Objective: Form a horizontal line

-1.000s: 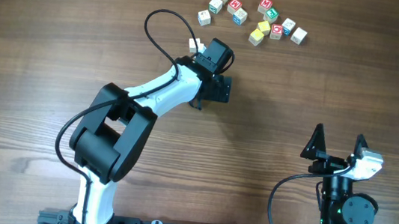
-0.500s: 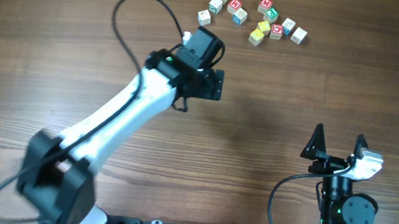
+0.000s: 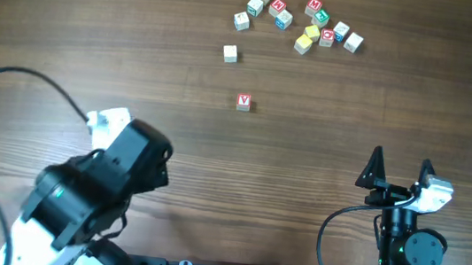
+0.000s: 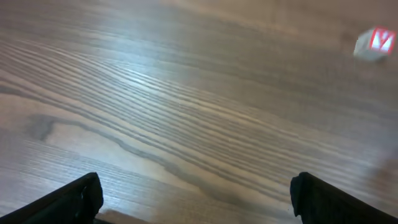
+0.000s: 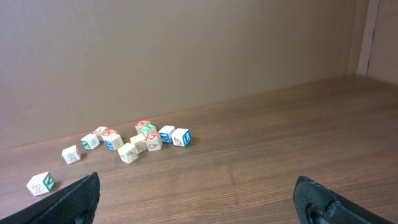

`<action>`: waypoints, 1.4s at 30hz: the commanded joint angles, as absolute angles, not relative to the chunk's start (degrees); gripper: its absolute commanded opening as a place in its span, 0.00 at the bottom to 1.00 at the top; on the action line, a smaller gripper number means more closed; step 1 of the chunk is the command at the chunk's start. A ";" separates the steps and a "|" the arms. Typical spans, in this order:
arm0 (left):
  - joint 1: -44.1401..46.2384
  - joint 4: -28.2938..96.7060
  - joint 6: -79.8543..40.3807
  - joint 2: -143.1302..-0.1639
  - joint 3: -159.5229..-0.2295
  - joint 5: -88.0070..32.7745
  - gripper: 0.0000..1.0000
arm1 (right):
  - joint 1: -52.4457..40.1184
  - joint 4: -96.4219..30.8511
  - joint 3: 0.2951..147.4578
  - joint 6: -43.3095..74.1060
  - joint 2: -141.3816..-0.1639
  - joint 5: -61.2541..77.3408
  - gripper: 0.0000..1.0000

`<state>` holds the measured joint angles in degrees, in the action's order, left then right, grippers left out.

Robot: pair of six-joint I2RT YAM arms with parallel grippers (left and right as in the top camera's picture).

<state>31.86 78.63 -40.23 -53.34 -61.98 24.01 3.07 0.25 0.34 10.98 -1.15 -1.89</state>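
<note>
My left claw (image 4: pixel 196 194) hung spread and empty near the front-left corner of the bench (image 3: pixel 418 100); one red-lettered block (image 3: pixel 243 102) sat mid-bench (likely the line's start), the cluster (image 3: pixel 306 25) by the far edge.

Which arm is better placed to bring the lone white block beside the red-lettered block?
Left, probably. The left gripper, open, has the red-lettered block in view and sits nearer the lone white block than the right gripper, parked across the table.
</note>
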 commanded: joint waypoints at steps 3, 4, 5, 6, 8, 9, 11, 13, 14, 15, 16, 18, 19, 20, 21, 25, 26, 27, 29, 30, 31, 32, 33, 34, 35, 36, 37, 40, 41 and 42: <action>31.62 78.72 -43.99 -50.17 -61.69 25.36 1.00 | 3.40 0.49 0.30 10.66 -0.91 -1.15 1.00; 31.62 78.72 -43.99 -50.30 -61.69 25.36 1.00 | 3.40 0.49 0.30 10.63 -0.91 -1.15 1.00; 31.62 78.72 -43.99 -50.35 -61.69 25.36 1.00 | 3.40 0.49 0.32 10.63 -0.91 -1.15 1.00; 31.62 78.72 -43.99 -50.35 -61.69 25.36 1.00 | 3.40 0.49 0.30 10.63 -0.93 -1.15 1.00; 31.62 78.72 -43.99 -50.35 -61.69 25.36 1.00 | 3.40 0.49 0.30 10.63 -0.91 -1.15 1.00; 31.62 78.72 -43.99 -50.35 -61.69 25.36 1.00 | 3.40 0.49 0.32 10.63 -0.93 -1.15 1.00; 31.62 78.72 -43.99 -50.35 -61.69 25.36 1.00 | 3.40 0.49 0.30 10.63 -0.91 -1.15 1.00; 31.62 78.72 -43.99 -50.35 -61.69 25.36 1.00 | 3.40 0.58 0.32 13.61 -0.91 0.34 1.00; 31.62 78.72 -43.99 -50.35 -61.69 25.36 1.00 | 3.40 0.58 0.30 21.61 -0.91 4.19 1.00; 31.62 78.72 -43.99 -50.35 -61.69 25.36 1.00 | 3.40 0.58 0.30 34.63 -0.95 9.69 1.00; 31.62 78.72 -43.99 -50.35 -61.69 25.36 1.00 | 3.40 1.10 0.30 46.39 -1.08 14.94 1.00; 31.62 78.72 -43.99 -50.35 -61.69 25.36 1.00 | 3.40 1.30 0.30 61.12 -1.26 17.23 1.00; 31.62 78.72 -43.99 -50.35 -61.69 25.36 1.00 | 3.40 1.32 0.30 62.76 -1.37 16.10 1.00; 31.62 78.72 -43.99 -50.35 -61.69 25.36 1.00 | 3.40 1.23 0.32 66.22 -1.39 15.64 1.00; 31.62 78.72 -43.99 -50.35 -61.69 25.36 1.00 | 3.40 1.89 0.32 69.73 -1.41 18.61 1.00; 31.62 78.72 -43.99 -50.35 -61.69 25.36 1.00 | 3.40 6.31 0.93 52.29 -1.41 29.58 1.00; 31.62 78.72 -43.99 -50.35 -61.69 25.36 1.00 | 3.40 6.42 1.56 52.25 -1.41 29.85 1.00; 31.62 78.72 -43.99 -50.35 -61.69 25.36 1.00 | 3.40 6.66 2.59 50.65 -1.41 30.87 1.00; 31.62 78.72 -43.99 -50.35 -61.69 25.36 1.00 | 3.40 6.57 5.72 47.88 -1.69 33.10 1.00; 31.62 78.70 -43.99 -50.35 -61.69 25.36 1.00 | 3.40 6.39 7.77 46.85 -2.44 33.10 1.00; 31.62 78.72 -43.99 -50.35 -61.69 25.36 1.00 | 3.40 6.37 10.09 44.62 -3.97 32.86 1.00; 31.62 78.72 -43.99 -50.35 -61.69 25.36 1.00 | 3.40 6.33 12.38 42.28 -6.48 32.40 1.00; 31.62 78.72 -43.99 -50.35 -61.69 25.36 1.00 | 3.40 6.33 14.22 40.23 -9.52 32.21 1.00; 31.62 78.72 -43.99 -50.35 -61.69 25.36 1.00 | 3.40 6.31 16.38 38.11 -14.06 32.23 0.99; 31.62 78.70 -43.99 -50.35 -61.69 25.36 1.00 | 3.40 6.31 18.35 37.10 -18.90 32.23 1.00; 31.62 78.72 -43.99 -50.35 -61.69 25.36 1.00 | 3.40 6.28 20.84 36.14 -24.56 32.36 1.00; 31.62 78.72 -43.99 -50.35 -61.69 25.36 1.00 | 3.40 6.28 22.92 35.53 -29.12 32.86 1.00; 31.62 78.72 -43.99 -50.35 -61.69 25.36 1.00 | 3.40 6.35 31.55 32.97 -45.54 37.56 1.00; 31.62 78.72 -43.99 -50.35 -61.69 25.36 1.00 | 3.40 6.37 33.85 32.97 -49.34 38.65 1.00; 31.62 78.72 -43.99 -50.35 -61.69 25.36 1.00 | 3.40 6.31 36.18 32.97 -53.04 39.44 1.00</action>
